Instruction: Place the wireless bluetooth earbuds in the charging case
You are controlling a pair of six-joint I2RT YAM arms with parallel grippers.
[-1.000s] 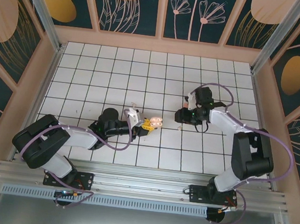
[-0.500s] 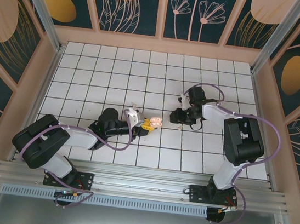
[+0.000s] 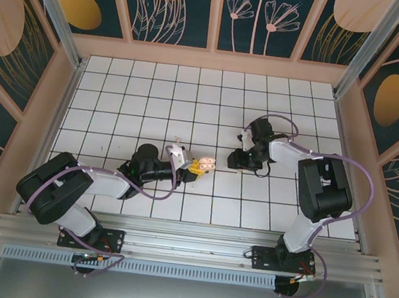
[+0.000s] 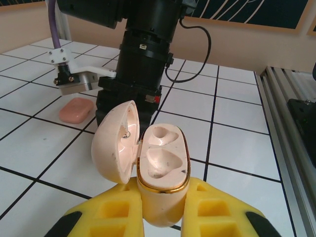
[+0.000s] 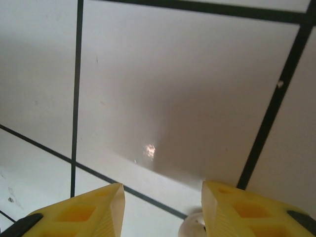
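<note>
Earbud (image 5: 193,225) half-hidden beside right end effector (image 5: 162,191)

Bottom centre: left gripper (image 4: 163,212), yellow fingers (image 4: 106,217) clamped on beige case (image 4: 163,173), upright. Lid (image 4: 114,143) hinged open, leaning left; two hollow wells inside a gold rim. Behind, black right arm (image 4: 143,54) low over tiled floor (image 4: 237,148). Pink case (image 4: 76,109) lying just beside it, left. Rail (image 4: 286,94) along right edge.

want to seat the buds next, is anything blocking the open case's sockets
Nothing visible does. The case, held in the left gripper, has its lid swung aside, and both sockets are bare.
</note>
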